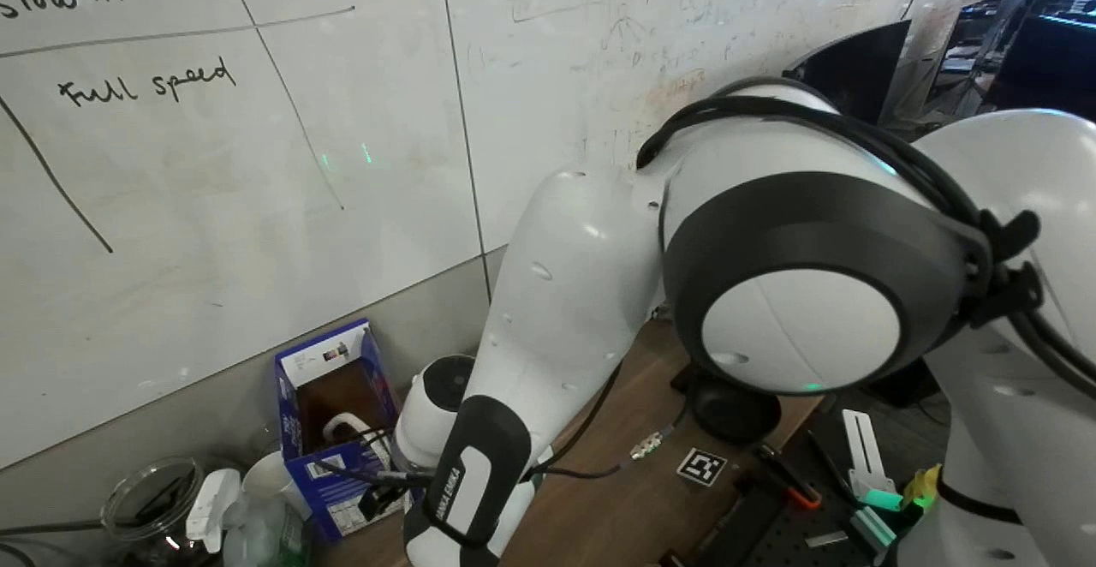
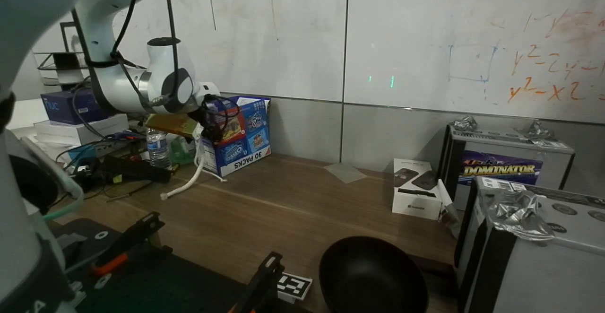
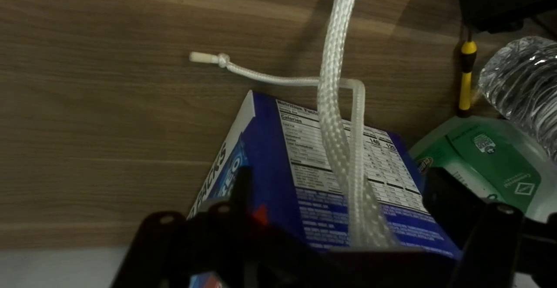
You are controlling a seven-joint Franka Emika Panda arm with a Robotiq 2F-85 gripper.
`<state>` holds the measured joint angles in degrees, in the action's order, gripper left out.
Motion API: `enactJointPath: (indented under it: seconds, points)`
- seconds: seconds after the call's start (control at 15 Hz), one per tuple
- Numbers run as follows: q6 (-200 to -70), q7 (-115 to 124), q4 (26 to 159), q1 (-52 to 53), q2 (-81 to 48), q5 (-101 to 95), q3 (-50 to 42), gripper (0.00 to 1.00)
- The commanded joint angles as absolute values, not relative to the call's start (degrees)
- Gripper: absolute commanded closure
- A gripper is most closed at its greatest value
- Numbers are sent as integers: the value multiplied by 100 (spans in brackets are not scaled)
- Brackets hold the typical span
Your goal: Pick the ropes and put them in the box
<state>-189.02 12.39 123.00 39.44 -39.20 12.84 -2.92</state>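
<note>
The blue box stands on the table against the whiteboard wall, its open top visible in an exterior view; it also shows in an exterior view. The white ropes hang over the box's near rim, with their ends outside and below. The ends dangle near the table in an exterior view. A white loop lies inside the box. My gripper is open at this rim, its fingers apart on either side of the ropes. The arm partly hides the gripper in an exterior view.
A green-labelled bottle and a clear plastic bottle stand close beside the box. A water bottle and dark electronics are near it. A black bowl, a white phone box and grey devices stand further along the table.
</note>
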Motion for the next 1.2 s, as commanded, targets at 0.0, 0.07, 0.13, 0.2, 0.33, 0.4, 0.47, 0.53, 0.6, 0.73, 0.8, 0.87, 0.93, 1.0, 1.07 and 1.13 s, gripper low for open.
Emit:
enactJointPath:
  seconds: [0.0, 0.07, 0.13, 0.2, 0.33, 0.4, 0.47, 0.53, 0.6, 0.73, 0.8, 0.87, 0.93, 1.0, 1.07, 1.13]
  points:
    - [-18784, 1388, 12132, 4201, -3999, 1405, -520, 0]
    - [-18761, 1415, 12121, 4202, -4003, 1393, -526, 25]
    - [-18767, 1432, 12110, 4198, -4019, 1383, -526, 25]
    - [-18779, 1443, 12103, 4185, -4032, 1380, -514, 34]
    - [-18799, 1454, 12082, 4173, -4059, 1374, -508, 50]
    - [-18807, 1462, 12071, 4176, -4081, 1375, -510, 58]
    - [-18805, 1468, 12053, 4173, -4098, 1375, -507, 65]
    - [-18805, 1473, 12037, 4175, -4119, 1375, -508, 73]
    - [-18802, 1478, 12014, 4183, -4149, 1375, -516, 81]
    - [-18730, 1473, 11988, 4247, -4166, 1371, -588, 95]
    - [-18601, 1463, 11976, 4285, -4149, 1361, -637, 98]
    - [-18333, 1430, 11974, 4402, -4088, 1314, -777, 100]
    - [-18042, 1480, 11952, 4546, -4039, 1278, -952, 97]
    - [-17681, 1585, 11928, 4888, -3970, 1197, -1354, 95]
    - [-17362, 1668, 11913, 5125, -3899, 1018, -1659, 96]
    - [-17096, 1826, 11925, 5443, -3799, 802, -2044, 96]
